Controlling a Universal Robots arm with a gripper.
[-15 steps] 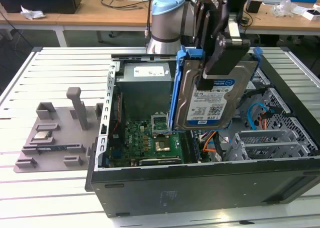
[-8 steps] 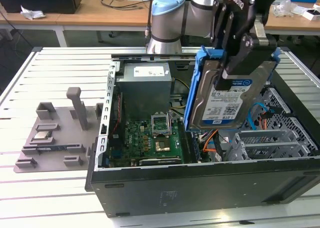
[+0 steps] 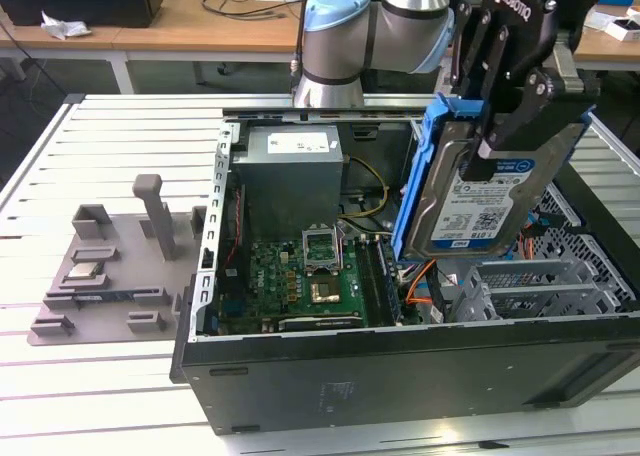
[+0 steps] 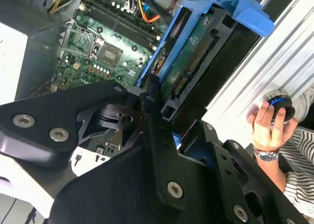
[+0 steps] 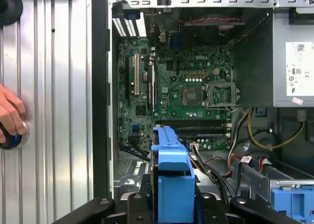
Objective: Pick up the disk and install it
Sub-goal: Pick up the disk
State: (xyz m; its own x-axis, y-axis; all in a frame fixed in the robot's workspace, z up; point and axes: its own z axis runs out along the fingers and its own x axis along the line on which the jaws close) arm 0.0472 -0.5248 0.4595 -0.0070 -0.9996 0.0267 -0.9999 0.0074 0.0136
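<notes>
now end effector [image 3: 500, 144] pinching disk [image 3: 468, 214], held tilted above open computer case [image 3: 400, 381].

Probably a robotics lab: slatted metal bench [image 3: 100, 136], cluttered desks [image 3: 190, 26] behind.

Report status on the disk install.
End effector shut on the disk. Disk held on edge, tilted, above the open computer case, not yet seated. A person's hand on a knob beside the case.
</notes>
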